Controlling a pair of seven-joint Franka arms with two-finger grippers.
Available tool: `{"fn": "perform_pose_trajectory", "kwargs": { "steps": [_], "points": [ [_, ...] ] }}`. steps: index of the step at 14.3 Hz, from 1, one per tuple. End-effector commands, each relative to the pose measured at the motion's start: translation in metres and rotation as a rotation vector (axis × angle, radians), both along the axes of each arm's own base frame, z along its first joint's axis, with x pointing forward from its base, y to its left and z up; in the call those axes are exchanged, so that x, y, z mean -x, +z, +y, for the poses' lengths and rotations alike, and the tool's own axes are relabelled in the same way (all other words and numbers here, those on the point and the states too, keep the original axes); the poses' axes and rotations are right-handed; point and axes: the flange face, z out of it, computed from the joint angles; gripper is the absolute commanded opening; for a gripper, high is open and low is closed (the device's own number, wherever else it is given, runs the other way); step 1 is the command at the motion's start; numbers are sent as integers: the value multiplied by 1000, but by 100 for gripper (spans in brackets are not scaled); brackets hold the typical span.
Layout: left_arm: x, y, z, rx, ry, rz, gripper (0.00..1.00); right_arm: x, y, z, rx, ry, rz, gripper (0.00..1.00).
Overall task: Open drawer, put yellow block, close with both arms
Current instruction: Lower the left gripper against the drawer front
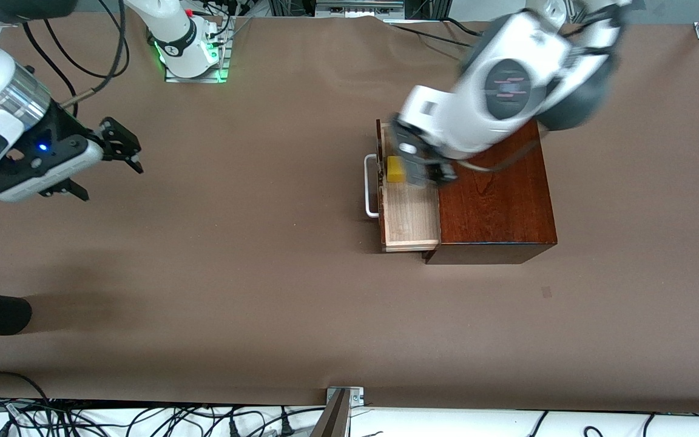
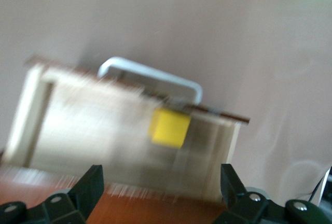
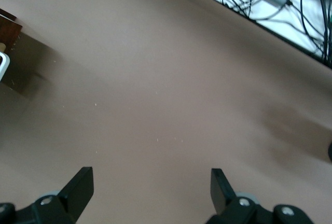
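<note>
Drawer (image 1: 409, 212) pulled open from its box (image 1: 495, 200), yellow block (image 1: 395, 169) lying inside near the handle. I see the left gripper (image 2: 161, 185) spread wide above it, holding nothing. Right gripper (image 3: 150, 187) waits wide over bare table (image 1: 234, 273) at the right arm's end.

Drawer (image 1: 409, 215) pulled out of box (image 1: 495, 200) toward right arm's end of table (image 1: 264, 291). Block (image 1: 395, 169) in drawer, by its front. Left hand (image 2: 161, 187) over drawer, right hand (image 3: 148, 187) over bare table, well apart.
</note>
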Motion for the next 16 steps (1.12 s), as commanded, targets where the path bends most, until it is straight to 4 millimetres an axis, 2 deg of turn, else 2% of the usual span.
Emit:
{"fn": "perform_pose_trajectory", "kwargs": {
  "steps": [1, 2, 3, 5, 8, 9, 11, 14, 16],
  "points": [
    [23, -45, -74, 50, -134, -31, 100, 29, -12, -24, -15, -53, 38, 100],
    [33, -57, -96, 66, -157, -59, 100, 32, -17, -33, -13, -82, 40, 100],
    [41, -80, -113, 74, -171, -70, 100, 35, -21, -38, -10, -116, 49, 100],
    [39, -118, -126, 71, -175, -94, 100, 36, -26, -45, -6, -163, 63, 100],
    [53, -152, -141, 30, -129, -61, 100, 35, -43, -53, 27, -228, 80, 100],
    [53, -155, -140, 13, -120, -67, 100, 34, -50, -55, 30, -248, 79, 100],
    [46, -152, -132, -67, -196, -155, 100, 32, -50, -56, 32, -250, 58, 100],
    [46, -171, -117, -111, -203, -135, 100, 27, -51, -68, 44, -259, 51, 100],
    [45, -181, -101, -141, -195, -107, 100, 23, -46, -69, 57, -255, 46, 100]
  ]
}}
